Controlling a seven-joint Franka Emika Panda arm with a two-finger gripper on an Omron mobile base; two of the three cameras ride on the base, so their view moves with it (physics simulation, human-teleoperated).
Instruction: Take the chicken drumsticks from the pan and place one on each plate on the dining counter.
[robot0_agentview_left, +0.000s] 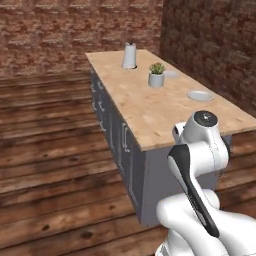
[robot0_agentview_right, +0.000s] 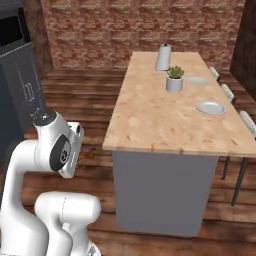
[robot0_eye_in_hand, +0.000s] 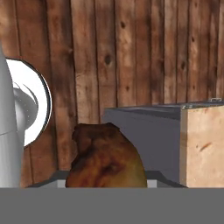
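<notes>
Transit step, carrying toward the dining tabletop (robot0_agentview_right: 165, 125).

Pincer: clamped on one chicken drumstick (robot0_eye_in_hand: 107, 159). In the hand view the glossy reddish-brown meat sits right in front of the camera at the lower centre, hiding the finger tips, so the contact points themselves cannot be seen. The pincer itself cannot be made out in the base views; only the arm's folded elbow shows there, low and short of the tabletop's near end.

Placement reasoning: the arm looks tucked close to the base, probably to keep the load steady and clear of the tabletop's grey end panel while the base approaches. The hand view looks past the drumstick at the wooden floor and the corner of the tabletop, so the drumstick is judged to hang beside and apart from that corner, not yet over the top.

Orientation: the narrower, knobby end rises toward the top of the hand view; the thick end is below. The long axis seems to run roughly along the pincer's own line, but cannot be fixed with certainty.

Targets: near plate (robot0_agentview_right: 210, 107) and far plate (robot0_agentview_right: 197, 80) lie along the stool side, both bare. A potted plant (robot0_agentview_right: 174, 78) and a tall grey vessel (robot0_agentview_right: 163, 57) stand nearby; the near plate is the less cluttered target.
</notes>
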